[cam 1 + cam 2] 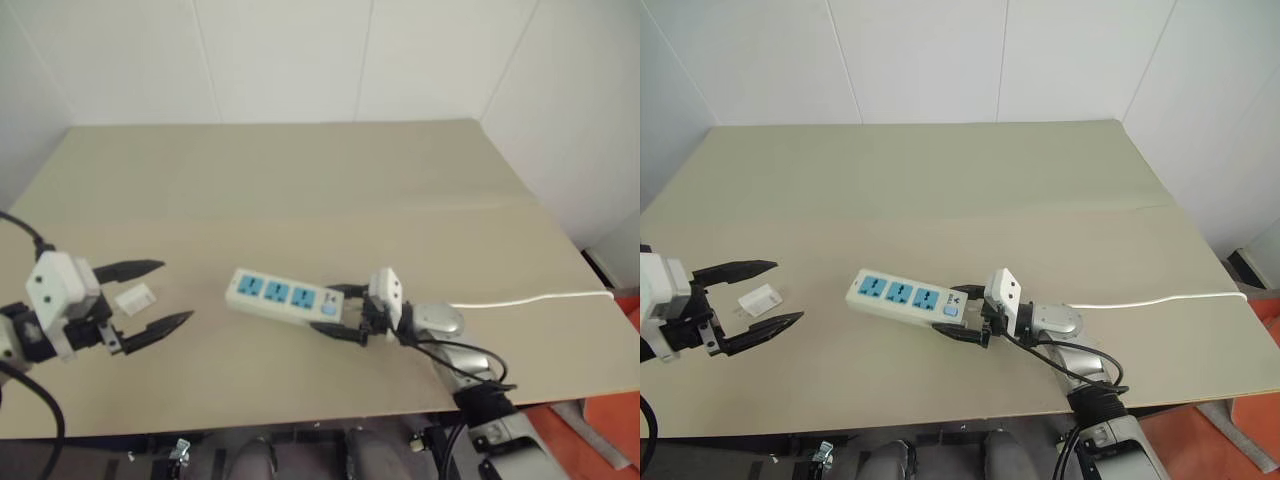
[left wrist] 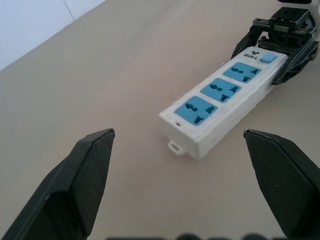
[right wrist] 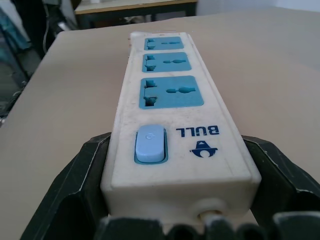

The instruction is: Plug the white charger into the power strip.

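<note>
The power strip [image 1: 272, 294], a white bar with three blue sockets and a blue switch, lies near the table's front middle. My right gripper [image 1: 322, 308] is shut on its switch end. In the right wrist view the black fingers [image 3: 80, 175] press both long sides of the power strip [image 3: 170, 100]. The white charger [image 1: 135, 297] lies on the table to the left. My left gripper [image 1: 175, 292] hovers open just beside it, with nothing between its fingers. The left wrist view looks between those fingers [image 2: 95, 165] at the power strip [image 2: 220, 95] and the right gripper [image 2: 280, 35].
The strip's thin white cord [image 1: 530, 298] runs right across the beige table [image 1: 320, 190] to its right edge. White walls close in at the back and on both sides. The table's front edge [image 1: 300, 425] lies close below both grippers.
</note>
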You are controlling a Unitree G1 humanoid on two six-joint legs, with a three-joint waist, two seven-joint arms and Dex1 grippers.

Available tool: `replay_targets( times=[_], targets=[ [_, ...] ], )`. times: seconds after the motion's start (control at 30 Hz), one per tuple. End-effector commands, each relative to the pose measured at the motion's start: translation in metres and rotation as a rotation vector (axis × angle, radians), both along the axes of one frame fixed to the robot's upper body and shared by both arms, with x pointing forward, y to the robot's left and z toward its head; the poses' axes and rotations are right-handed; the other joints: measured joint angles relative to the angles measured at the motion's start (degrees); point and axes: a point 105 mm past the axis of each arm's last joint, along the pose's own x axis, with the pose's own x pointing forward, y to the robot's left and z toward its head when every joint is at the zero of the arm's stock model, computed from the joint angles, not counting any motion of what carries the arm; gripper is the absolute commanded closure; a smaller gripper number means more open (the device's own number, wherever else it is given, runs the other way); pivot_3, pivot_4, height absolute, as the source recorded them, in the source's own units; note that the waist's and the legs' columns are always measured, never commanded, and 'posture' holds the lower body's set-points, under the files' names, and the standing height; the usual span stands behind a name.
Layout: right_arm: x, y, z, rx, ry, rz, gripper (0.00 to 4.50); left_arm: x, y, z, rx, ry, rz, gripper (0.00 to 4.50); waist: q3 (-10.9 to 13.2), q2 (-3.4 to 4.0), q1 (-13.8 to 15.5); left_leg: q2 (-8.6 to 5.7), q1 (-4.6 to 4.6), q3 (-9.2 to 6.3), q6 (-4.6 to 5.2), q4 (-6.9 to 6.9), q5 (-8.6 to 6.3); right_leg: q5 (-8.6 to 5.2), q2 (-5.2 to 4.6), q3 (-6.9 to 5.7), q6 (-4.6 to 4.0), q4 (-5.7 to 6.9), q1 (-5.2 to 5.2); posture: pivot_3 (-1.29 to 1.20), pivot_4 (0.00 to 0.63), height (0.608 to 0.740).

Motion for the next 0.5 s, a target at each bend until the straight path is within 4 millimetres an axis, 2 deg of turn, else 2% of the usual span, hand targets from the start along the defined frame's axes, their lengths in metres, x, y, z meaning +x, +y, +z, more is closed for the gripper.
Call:
replay_targets(
  times=[0.03,0.33,0.43,0.5],
  targets=[
    [-0.009,0.009,0.003,-0.037,-0.084,0.143,1.05,-0.002,-0.003,0.007,0.012,-0.028,-0.021,0.0,0.0,0.0,0.0,0.0,0.0,0.0,0.0,0.0,0.0,0.0,-0.01,0.0,0.0,0.0,0.0,0.0,0.15,0.74],
    [-0.004,0.015,-0.019,-0.124,-0.074,0.237,1.05,-0.005,-0.005,0.007,0.023,-0.02,-0.036,0.0,0.01,0.01,0.02,0.0,0.04,0.02,0.0,0.0,0.0,0.02,-0.01,0.0,-0.02,0.0,0.03,0.0,0.15,0.74],
    [-0.004,0.017,-0.023,-0.128,-0.069,0.243,1.05,0.002,-0.001,0.006,0.036,-0.019,0.0,0.0,0.01,0.01,0.0,0.0,0.08,0.0,0.0,0.0,0.0,0.02,0.0,-0.01,-0.02,0.03,0.05,0.0,0.15,0.74],
    [-0.004,0.018,-0.026,-0.129,-0.067,0.246,1.05,0.011,0.001,0.018,-0.028,-0.029,0.034,0.0,0.0,-0.01,0.07,0.0,0.18,0.0,0.0,0.0,0.0,0.02,0.0,-0.01,-0.03,0.05,0.14,0.0,0.15,0.74]
  ],
)
